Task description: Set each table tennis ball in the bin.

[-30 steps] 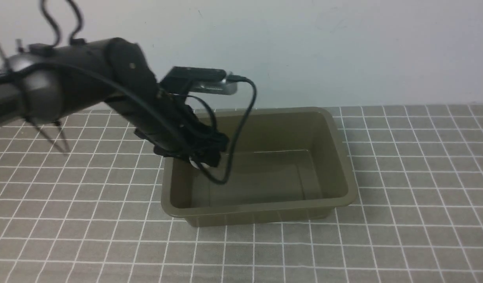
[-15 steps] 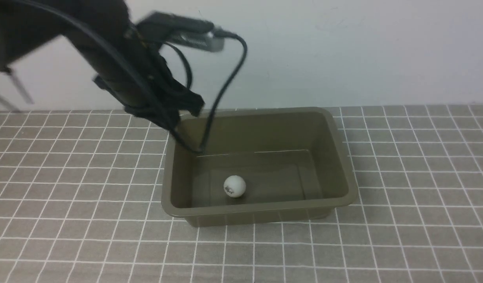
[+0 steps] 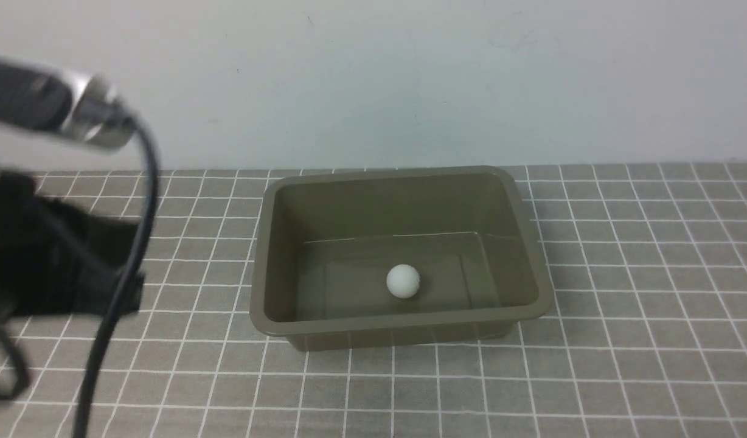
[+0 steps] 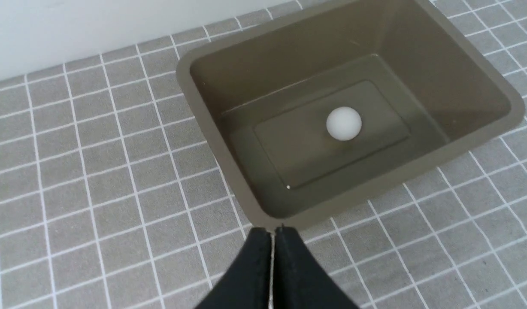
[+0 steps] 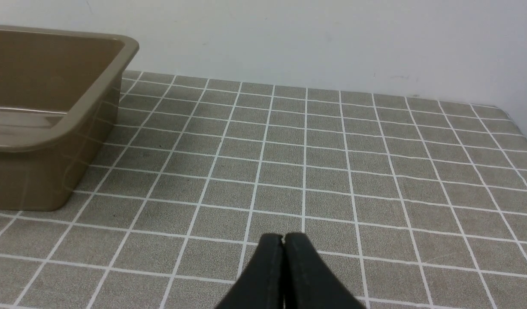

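The table tennis ball (image 3: 403, 281) is resting inside the bin (image 3: 402, 335); placing is seemingly being finished, only retreat toward nine o'clock being needed. Both the left gripper (image 4: 273, 231) and right gripper (image 5: 283, 238) are being kept closed, nothing being held.

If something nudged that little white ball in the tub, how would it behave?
The table tennis ball would probably roll at the slightest push, being round and resting on the flat floor of the bin. The bin's raised walls would likely stop it. Its smooth, matte surface suggests a light, stiff plastic shell that might skid away from a careless pinch.
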Motion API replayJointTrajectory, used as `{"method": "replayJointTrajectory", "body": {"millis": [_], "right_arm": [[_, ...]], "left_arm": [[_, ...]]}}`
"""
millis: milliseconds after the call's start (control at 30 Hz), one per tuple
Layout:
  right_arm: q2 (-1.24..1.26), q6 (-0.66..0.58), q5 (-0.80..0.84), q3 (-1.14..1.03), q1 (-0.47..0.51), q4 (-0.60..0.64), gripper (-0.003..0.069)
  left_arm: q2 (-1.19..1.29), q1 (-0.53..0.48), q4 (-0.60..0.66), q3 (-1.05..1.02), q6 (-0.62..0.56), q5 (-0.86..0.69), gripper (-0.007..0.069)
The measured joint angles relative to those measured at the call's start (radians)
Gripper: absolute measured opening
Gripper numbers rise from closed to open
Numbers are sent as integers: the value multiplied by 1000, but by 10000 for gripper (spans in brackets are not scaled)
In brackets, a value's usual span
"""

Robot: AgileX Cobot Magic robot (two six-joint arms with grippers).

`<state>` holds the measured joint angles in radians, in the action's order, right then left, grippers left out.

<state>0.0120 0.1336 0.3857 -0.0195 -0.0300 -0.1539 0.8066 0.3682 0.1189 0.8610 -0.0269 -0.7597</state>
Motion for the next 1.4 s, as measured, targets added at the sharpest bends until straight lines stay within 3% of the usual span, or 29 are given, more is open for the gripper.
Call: {"method": "replayJointTrajectory", "body": {"millis": [300,500,733,933,967,1133,1400], "right_arm": [[0,0,0,0,0,0,-9],[0,0,0,0,0,0,-9],[0,0,0,0,0,0,-9],[0,0,0,0,0,0,-9],[0,0,0,0,0,0,-9],[0,0,0,0,0,0,-9],[0,0,-1,0,0,0,-9]], "left_arm": [[-266,0,53,-99,-20,-43,-5],[-315,0,91,-100,-26,-44,-5],[-333,-8,4,-133,-43,61,-5],[-473,-145,-33,-348,-51,294,-5],[-551,-227,-39,-482,-63,379,-5],[-730,-345,-47,-784,-82,483,-5],[-818,-319,-46,-888,-83,396,-5]]}}
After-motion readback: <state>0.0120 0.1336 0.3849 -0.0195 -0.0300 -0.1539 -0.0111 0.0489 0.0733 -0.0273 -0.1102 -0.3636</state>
